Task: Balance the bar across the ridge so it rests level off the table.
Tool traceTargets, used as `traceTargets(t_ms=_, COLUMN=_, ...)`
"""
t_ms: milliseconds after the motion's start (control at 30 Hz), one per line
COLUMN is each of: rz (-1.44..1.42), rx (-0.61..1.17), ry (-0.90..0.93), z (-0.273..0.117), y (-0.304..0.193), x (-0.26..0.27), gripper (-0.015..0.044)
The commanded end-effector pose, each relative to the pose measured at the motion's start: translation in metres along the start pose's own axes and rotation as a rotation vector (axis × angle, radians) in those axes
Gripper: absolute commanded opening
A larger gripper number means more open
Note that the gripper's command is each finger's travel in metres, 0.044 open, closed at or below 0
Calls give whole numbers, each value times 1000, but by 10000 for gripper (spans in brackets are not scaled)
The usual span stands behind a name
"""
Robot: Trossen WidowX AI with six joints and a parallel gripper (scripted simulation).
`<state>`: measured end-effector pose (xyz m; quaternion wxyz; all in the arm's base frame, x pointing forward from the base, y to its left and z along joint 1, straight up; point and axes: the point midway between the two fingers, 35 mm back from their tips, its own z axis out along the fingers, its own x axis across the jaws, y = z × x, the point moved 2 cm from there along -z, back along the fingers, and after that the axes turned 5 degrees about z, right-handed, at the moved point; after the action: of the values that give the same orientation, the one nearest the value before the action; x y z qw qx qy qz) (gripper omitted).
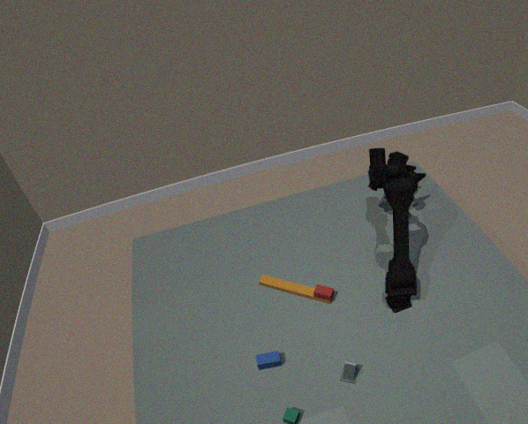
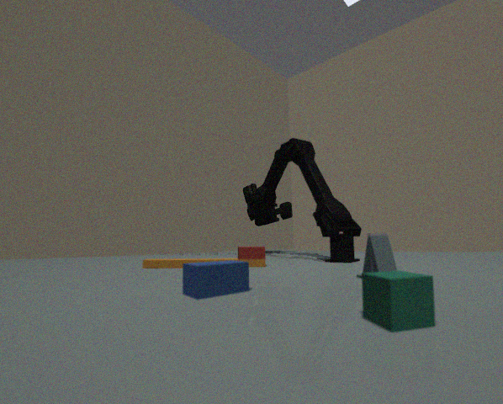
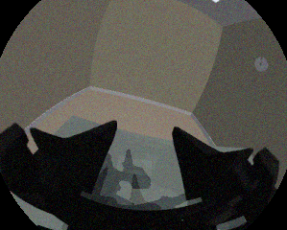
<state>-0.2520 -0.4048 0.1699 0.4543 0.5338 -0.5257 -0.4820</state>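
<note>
The orange bar lies flat on the table. A red block sits on top of its right end. The grey ridge stands upright apart from the bar, to its lower right in the top view, with nothing on it. My gripper is open and empty, raised above the table and well away from the bar and the ridge. The wrist view shows both dark fingers with a wide gap, and neither bar nor ridge.
A blue block lies below the bar in the top view, left of the ridge. A green block lies below and left of the ridge there. The arm's shadow falls on the table beneath it.
</note>
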Motion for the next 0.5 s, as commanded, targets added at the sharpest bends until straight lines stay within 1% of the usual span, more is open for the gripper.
traceTargets(t_ms=0, rz=-74, rx=37, ry=124, z=-29, y=-4, x=21, gripper=315)
traceTargets(t_ms=467, rz=-346, rx=135, ry=470, z=-131, y=-27, x=59, gripper=315)
